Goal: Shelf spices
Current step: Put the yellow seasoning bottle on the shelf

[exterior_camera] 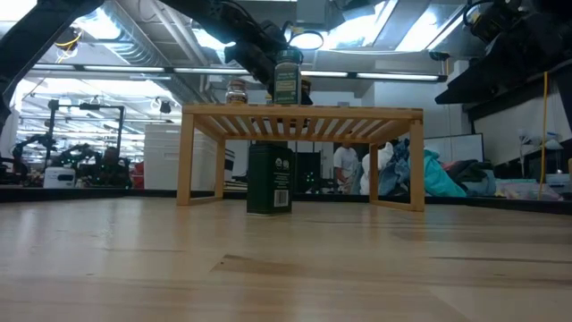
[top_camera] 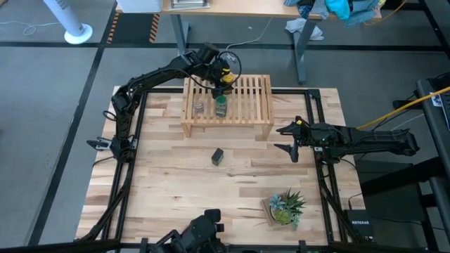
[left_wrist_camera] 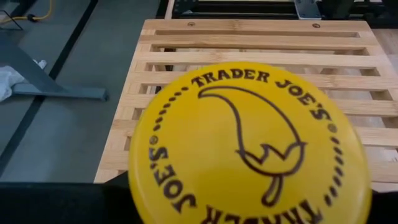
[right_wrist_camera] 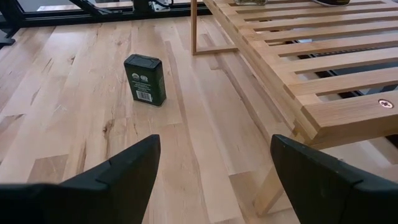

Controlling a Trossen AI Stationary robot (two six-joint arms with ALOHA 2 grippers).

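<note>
There are four spice containers, one shelf, one potted plant and two robot arms.

Seen from above, the wooden shelf [top_camera: 227,105] stands on the far half of the counter [top_camera: 169,176]. On its slatted top, from left to right, stand one tiny clear jar with a grey top [top_camera: 200,107], one jar with a green lid [top_camera: 221,106], and, just behind the green one, one jar with a yellow lid [top_camera: 226,73]. The left claw [top_camera: 223,79] is over the yellow lid at the far edge of the shelf. Its fingers stand about half open around the jar, but I cannot tell if they press on it or not. In the left wrist view the yellow lid fills most of the picture, and the words "TRADER JOE'S" are printed twice around a drawn chili pepper.

One small black tin [top_camera: 217,156] stands on the counter in front of the shelf, about at its middle. In the right wrist view it has a white barcode label and a round green mark; the smaller writing cannot be read.

The right claw [top_camera: 290,140] hangs over the counter to the right of the shelf, wide open and empty. One green plant [top_camera: 285,206] stands near the front right corner of the counter.
</note>
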